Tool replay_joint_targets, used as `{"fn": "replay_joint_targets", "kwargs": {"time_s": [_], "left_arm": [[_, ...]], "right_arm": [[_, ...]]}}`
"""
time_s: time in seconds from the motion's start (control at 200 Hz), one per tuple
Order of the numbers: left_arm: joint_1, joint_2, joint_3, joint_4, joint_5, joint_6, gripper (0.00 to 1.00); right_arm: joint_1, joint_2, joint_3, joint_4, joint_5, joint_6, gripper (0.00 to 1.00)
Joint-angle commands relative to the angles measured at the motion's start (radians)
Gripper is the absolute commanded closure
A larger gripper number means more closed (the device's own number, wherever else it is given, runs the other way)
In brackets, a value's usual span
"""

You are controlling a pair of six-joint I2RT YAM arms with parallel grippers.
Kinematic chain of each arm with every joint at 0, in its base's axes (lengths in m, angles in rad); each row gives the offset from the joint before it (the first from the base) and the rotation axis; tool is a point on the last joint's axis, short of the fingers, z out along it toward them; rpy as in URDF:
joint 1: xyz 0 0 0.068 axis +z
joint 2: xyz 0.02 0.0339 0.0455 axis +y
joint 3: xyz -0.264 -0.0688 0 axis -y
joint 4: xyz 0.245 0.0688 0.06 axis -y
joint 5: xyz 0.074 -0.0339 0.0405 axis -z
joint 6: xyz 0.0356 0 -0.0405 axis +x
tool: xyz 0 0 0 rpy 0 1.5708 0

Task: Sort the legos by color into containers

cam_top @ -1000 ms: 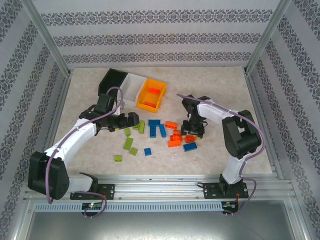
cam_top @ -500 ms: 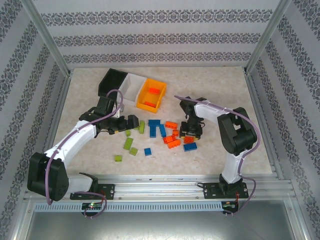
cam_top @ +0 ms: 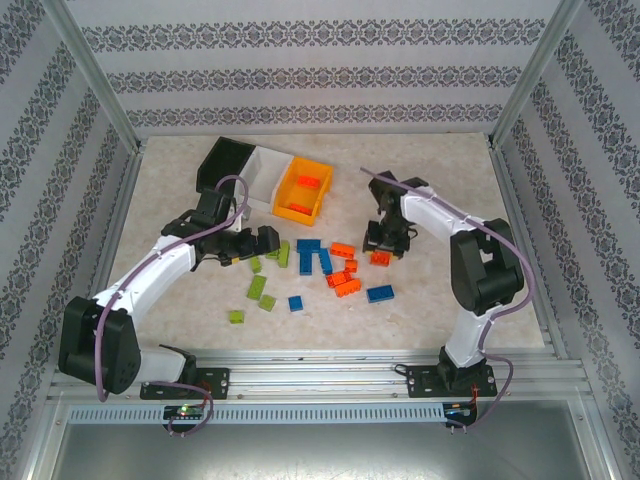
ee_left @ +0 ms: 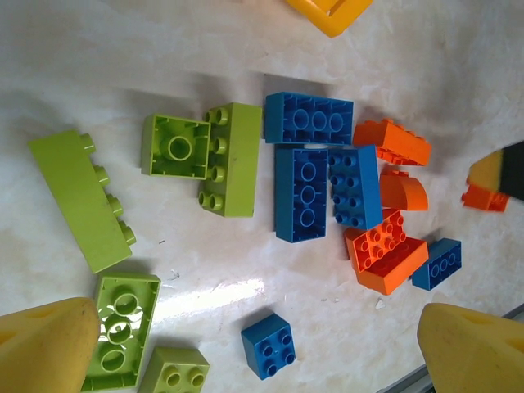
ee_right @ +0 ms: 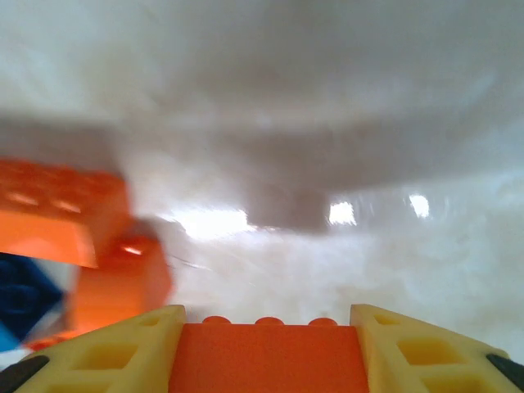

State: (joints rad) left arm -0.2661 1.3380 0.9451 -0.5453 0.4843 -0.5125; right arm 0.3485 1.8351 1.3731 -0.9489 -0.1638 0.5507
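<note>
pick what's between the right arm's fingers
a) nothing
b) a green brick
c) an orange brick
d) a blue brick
c: in the right wrist view an orange brick sits clamped between the two yellow fingers.

Pale marbled tabletop [cam_top: 450,170]; three walls [cam_top: 320,70] in grey damask-striped paper; aluminium corner posts [cam_top: 95,75]; bright, even light
</note>
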Motion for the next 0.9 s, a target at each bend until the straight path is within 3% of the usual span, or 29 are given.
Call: {"fn": "replay_joint_targets", "kwargs": {"time_s": [0.0, 0.385, 0.894], "left_arm": [[0.012, 0.02, 0.038, 0.032, 0.015, -0.014, 0.0], [0.02, 0.132, 0.231, -0.105, -0.001, 0.073, 0.0], [0.109, 0.067, 0.168, -0.125, -0.008, 0.067, 0.0]], "right_arm": [[-0.004, 0.002, 0.113, -0.026, -0.064, 0.024, 0.51], [0.007, 0.211, 0.454, 0.147, -0.253, 0.217, 0.52], [0.074, 0.6, 1.041, 0.089, -0.34, 0.279, 0.52]]}}
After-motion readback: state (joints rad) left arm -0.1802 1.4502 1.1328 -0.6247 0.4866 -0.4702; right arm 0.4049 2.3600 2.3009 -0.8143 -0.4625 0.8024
